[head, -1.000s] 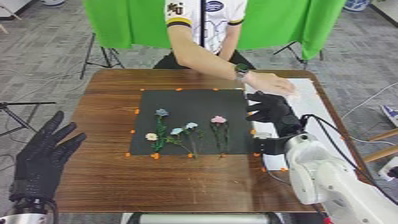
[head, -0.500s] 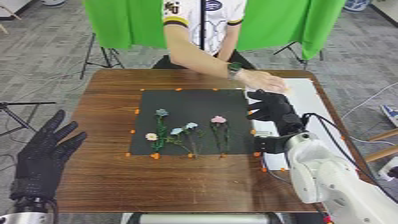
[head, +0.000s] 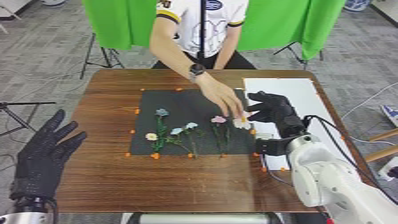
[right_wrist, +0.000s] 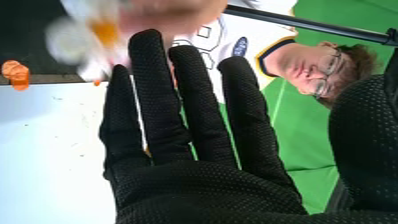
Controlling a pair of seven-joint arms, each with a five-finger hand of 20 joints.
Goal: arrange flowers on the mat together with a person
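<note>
Crossing from sheet (head: 282, 89) to mat (head: 178, 102), person's hand (head: 218, 93) brings white flower (head: 242, 123), likely extending the row; left hand (head: 39, 167) and right hand (right_wrist: 209, 187) empty, fingers extended.

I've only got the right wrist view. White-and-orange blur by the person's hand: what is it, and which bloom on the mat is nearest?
Observer: A white flower; in the head view it's just right of the pink flower.
Operator: Where's the left hand?
Observer: The left hand is open, beside the left edge of the table.
Operator: Which bloom sits farthest from the robot?
Observer: The blue flower, on the left part of the mat.
</note>
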